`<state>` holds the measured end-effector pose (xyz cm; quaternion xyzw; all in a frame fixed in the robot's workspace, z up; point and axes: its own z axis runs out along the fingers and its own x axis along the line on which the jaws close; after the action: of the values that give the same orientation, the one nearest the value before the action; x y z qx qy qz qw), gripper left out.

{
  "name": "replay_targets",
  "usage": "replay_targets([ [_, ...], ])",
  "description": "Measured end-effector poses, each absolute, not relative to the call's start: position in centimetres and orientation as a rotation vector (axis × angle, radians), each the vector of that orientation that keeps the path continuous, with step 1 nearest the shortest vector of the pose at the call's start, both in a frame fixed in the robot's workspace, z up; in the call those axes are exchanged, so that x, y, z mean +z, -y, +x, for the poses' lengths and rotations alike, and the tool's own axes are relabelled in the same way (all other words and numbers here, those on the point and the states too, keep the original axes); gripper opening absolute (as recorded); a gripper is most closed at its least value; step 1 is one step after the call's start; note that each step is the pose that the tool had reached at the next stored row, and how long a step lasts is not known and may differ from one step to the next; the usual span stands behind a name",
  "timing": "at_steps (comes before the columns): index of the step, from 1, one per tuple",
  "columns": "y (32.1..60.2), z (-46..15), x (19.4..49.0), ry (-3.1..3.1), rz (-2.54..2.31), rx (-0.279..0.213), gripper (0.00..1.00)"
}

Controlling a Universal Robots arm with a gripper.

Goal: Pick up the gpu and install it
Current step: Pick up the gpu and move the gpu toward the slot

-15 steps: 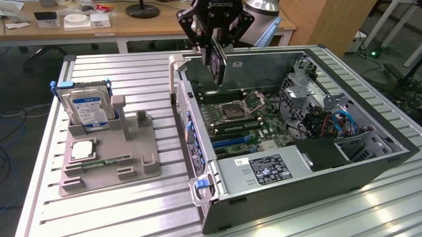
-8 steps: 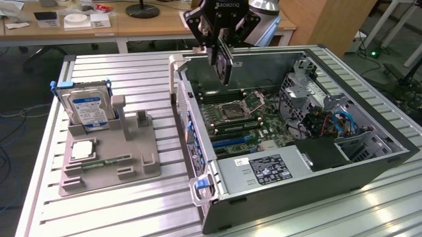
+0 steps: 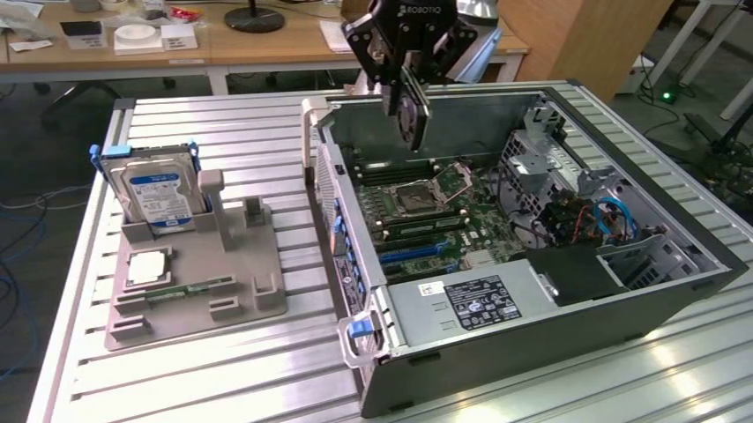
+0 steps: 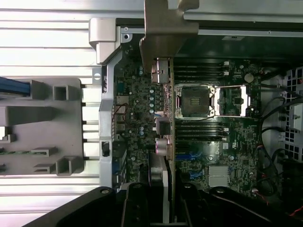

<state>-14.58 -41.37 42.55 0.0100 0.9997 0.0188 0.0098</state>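
The black metal two-finger gripper (image 3: 404,84) is pinching the gpu (image 3: 412,122), a thin flat dark circuit card, with one finger pressed against each face. In the exterior view the card hangs below the fingers with its longer side running level above the open case. It is in the air over the far part of the case towards the exterior view's left, and is not seated in any slot.

From the wrist view the gpu (image 4: 171,118) is seen edge-on as a narrow brownish line leading away from the gripper (image 4: 163,205). It ends in a dull silver stamped-metal bracket (image 4: 165,33), bent at its tip.

Beneath it lies the green motherboard (image 3: 442,216), densely studded with components, with a square metal-framed processor socket (image 3: 433,187) and long dark memory slots beside it. The board sits inside a dark grey sheet-steel computer case (image 3: 659,304) lying open on its side.

The case rests on a ribbed, shiny aluminium tabletop (image 3: 235,370). Towards the exterior view's left stands a matte grey moulded plastic holder (image 3: 253,295). It carries an upright boxy silver hard drive with a blue-white label (image 3: 159,196).
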Motion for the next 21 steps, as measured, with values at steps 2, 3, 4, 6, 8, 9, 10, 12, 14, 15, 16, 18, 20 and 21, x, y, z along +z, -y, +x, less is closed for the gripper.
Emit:
replay_targets([
  [2,41.4,-14.3,42.5,-3.121,0.031,0.059,0.28],
  [3,41.4,-14.1,42.5,-3.121,0.031,0.059,0.28],
  [4,41.4,-13.9,42.5,-3.121,0.031,0.059,0.28],
  [6,41.4,-13.5,42.5,-3.121,0.031,0.059,0.28],
  [8,41.4,-13.2,42.5,-3.121,0.031,0.059,0.28],
  [9,41.4,-13.0,42.5,-3.121,0.031,0.059,0.28],
  [10,41.4,-12.8,42.5,-3.121,0.031,0.058,0.28],
  [12,41.4,-12.4,42.5,-3.121,0.031,0.059,0.28],
  [14,41.4,-12.0,42.5,-3.121,0.031,0.058,0.28],
  [15,41.4,-11.8,42.5,-3.121,0.031,0.059,0.28],
  [16,41.4,-11.6,42.4,-3.121,0.031,0.059,0.28],
  [18,41.4,-11.2,42.4,-3.121,0.031,0.059,0.28],
  [20,41.4,-10.9,42.4,-3.121,0.031,0.059,0.28],
  [21,41.4,-10.7,42.4,-3.121,0.032,0.058,0.28],
])
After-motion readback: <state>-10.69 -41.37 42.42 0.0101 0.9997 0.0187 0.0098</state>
